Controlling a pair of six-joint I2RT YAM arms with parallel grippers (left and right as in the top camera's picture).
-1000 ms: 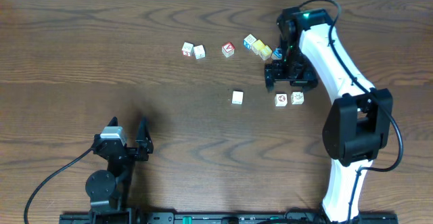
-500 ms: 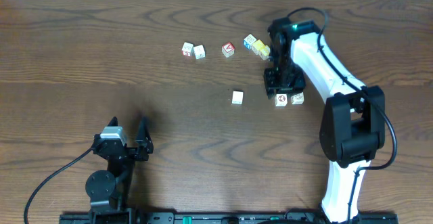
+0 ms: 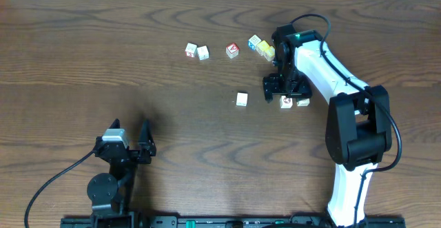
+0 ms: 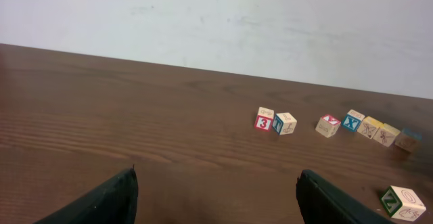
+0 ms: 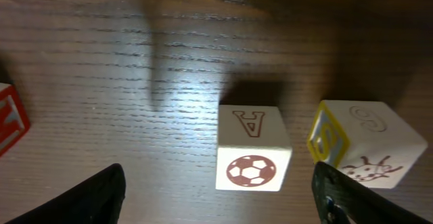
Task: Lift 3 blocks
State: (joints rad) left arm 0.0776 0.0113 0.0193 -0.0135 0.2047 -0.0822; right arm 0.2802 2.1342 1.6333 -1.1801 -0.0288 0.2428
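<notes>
Three cream blocks lie on the brown table. Two sit side by side, the soccer-ball block and the ladybug block; the third block lies alone to their left. My right gripper hovers low just behind the pair. In the right wrist view it is open, and the soccer-ball block, marked A on top, lies between the fingers nearer the right one, touching neither. The ladybug block sits just past the right finger. My left gripper rests open at the front left, holding nothing.
A row of coloured cubes stands at the back: two white ones, a red one, and a blue and yellow cluster close behind my right gripper. A red cube shows at the right wrist view's left edge.
My right gripper has moved left and toward the front, from beside the blue and yellow cubes down to the pair of cream blocks. The left arm has not moved.
</notes>
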